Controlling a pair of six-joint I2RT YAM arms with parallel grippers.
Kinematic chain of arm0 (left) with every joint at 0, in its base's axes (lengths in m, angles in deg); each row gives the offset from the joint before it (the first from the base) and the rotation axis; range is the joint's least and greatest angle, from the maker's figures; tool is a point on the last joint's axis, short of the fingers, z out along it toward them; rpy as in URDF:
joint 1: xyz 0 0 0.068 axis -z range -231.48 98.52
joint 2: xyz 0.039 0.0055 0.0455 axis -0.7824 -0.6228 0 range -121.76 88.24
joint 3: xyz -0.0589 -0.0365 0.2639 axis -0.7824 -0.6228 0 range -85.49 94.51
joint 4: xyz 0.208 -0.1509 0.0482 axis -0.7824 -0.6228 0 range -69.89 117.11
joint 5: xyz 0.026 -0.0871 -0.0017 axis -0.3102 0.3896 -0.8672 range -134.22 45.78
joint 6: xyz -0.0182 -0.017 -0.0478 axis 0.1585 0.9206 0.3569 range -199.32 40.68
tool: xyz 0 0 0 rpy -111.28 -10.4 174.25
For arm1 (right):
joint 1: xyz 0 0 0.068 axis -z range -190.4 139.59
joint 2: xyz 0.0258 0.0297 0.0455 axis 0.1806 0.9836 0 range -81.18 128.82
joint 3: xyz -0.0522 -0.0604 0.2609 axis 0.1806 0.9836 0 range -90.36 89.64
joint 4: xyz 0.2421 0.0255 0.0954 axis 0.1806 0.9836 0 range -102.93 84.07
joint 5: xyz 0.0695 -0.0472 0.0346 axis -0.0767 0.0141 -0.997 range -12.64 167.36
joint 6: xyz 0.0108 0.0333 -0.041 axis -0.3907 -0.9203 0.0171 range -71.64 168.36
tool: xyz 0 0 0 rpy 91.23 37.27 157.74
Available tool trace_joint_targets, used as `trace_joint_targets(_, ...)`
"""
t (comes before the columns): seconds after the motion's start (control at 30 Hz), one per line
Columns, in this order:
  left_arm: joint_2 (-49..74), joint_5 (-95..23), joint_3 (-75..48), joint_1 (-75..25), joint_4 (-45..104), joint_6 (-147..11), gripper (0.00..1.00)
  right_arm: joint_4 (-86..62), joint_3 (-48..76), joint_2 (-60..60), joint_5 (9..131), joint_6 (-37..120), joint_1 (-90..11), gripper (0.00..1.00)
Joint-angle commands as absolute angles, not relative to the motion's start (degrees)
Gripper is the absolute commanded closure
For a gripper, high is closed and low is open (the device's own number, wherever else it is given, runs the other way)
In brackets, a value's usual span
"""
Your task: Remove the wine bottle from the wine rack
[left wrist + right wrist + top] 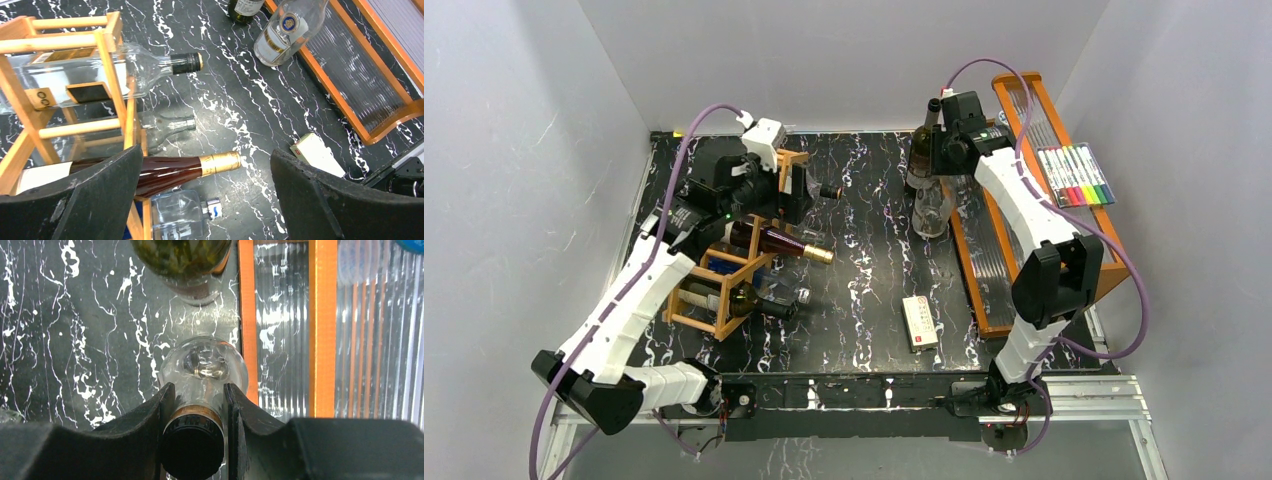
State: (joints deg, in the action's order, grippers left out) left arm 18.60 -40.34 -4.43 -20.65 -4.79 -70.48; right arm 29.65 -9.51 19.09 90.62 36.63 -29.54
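Note:
The wine rack point(724, 285), an orange-brown wooden lattice, stands at the left and shows in the left wrist view point(112, 75). A dark red wine bottle point(776, 242) with a gold foil neck lies in it, neck sticking out to the right point(175, 170). A clear bottle with a black cap point(150, 67) lies in an upper cell. My left gripper point(792, 190) is open above the rack; in its own view point(205, 200) its fingers straddle the red bottle's neck from above without touching. My right gripper point(944, 135) is shut on the neck of an upright clear bottle point(202, 365).
A dark green bottle point(921, 155) stands next to the held clear bottle point(932, 208). An orange tiered tray point(984, 270) with ribbed clear panels and coloured markers point(1076, 176) sits at the right. A white box point(920, 322) lies mid-table. Two more clear bottles point(167, 126) point(182, 215) lie low in the rack.

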Motion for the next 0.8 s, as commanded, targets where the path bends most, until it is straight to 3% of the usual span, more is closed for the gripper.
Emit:
trace_joint_targets(0.0, 19.2, -39.7, 0.8, -23.2, -10.5, -71.2, 0.02, 21.1, -17.2, 20.0, 90.4, 37.6, -28.0, 1.00)
trace_joint_targets(0.3, 22.4, -50.2, 1.8, -24.0, -11.9, -68.9, 0.02, 20.8, -19.6, 24.0, 87.0, 37.9, -27.8, 1.00)
trace_joint_targets(0.6, 27.7, -52.0, -1.3, -24.0, -10.5, -68.4, 0.02, 20.4, -19.5, 25.2, 87.0, 38.3, -27.8, 1.00)
trace_joint_targets(0.67, 28.2, -54.1, -1.3, -24.0, -11.0, -66.7, 0.02, 20.0, -18.7, 24.9, 86.6, 38.1, -27.8, 0.94)
trace_joint_targets(0.77, 25.6, -48.8, 3.4, -24.0, -16.0, -68.2, 0.02, 20.9, -19.1, 24.7, 85.7, 37.9, -27.8, 0.67)
